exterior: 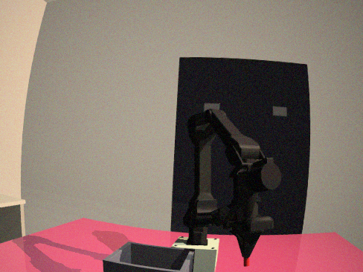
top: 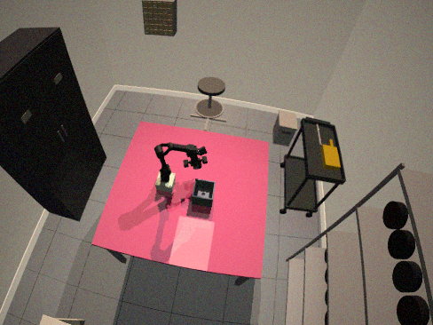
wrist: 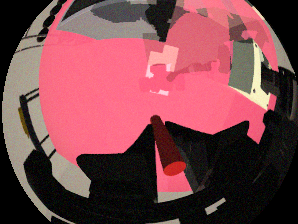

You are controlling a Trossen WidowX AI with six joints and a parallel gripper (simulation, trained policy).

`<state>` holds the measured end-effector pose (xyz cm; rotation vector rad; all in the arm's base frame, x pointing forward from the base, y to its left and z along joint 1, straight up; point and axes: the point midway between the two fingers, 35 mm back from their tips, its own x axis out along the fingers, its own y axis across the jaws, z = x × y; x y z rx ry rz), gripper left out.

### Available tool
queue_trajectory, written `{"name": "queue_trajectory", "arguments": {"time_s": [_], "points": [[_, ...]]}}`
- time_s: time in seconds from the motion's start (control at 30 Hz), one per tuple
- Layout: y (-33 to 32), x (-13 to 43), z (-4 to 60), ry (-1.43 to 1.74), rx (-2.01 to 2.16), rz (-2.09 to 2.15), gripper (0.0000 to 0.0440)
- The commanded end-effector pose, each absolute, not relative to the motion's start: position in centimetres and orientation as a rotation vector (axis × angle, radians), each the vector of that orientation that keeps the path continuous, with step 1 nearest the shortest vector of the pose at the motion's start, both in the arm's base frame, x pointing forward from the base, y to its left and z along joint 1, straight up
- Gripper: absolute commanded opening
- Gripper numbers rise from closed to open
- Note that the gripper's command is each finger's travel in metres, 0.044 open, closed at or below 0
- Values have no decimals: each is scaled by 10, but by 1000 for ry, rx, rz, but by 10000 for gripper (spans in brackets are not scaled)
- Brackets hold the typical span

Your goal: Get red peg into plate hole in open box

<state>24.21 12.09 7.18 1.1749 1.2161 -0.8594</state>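
Note:
The red peg (exterior: 246,261) (wrist: 166,149) is between the fingertips of my gripper (exterior: 246,255) (top: 195,166), which is shut on it. In the exterior view its red end sticks out below the fingertips, above the table. In the wrist view the peg runs lengthwise between the two black fingers. The peg cannot be made out in the top view. The open dark box (top: 202,202) (exterior: 123,266) stands apart from the gripper, below it in the top view and to its left in the exterior view. The light plate (top: 208,194) with its dark hole shows inside the box.
The pink table (top: 240,213) (exterior: 297,253) (wrist: 90,90) lies under everything. The arm's pale base (top: 165,183) (exterior: 206,256) stands beside the box. A dark cabinet, a round stool and a black cart with a yellow item stand off the table.

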Motion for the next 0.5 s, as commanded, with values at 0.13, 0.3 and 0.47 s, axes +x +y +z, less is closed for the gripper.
{"name": "queue_trajectory", "arguments": {"time_s": [0.13, 0.3, 0.47], "points": [[106, 257, 102, 1168, 1171, -824, 0], [91, 266, 120, 1138, 1164, -825, 0], [73, 273, 131, 1110, 1153, -841, 0]]}}
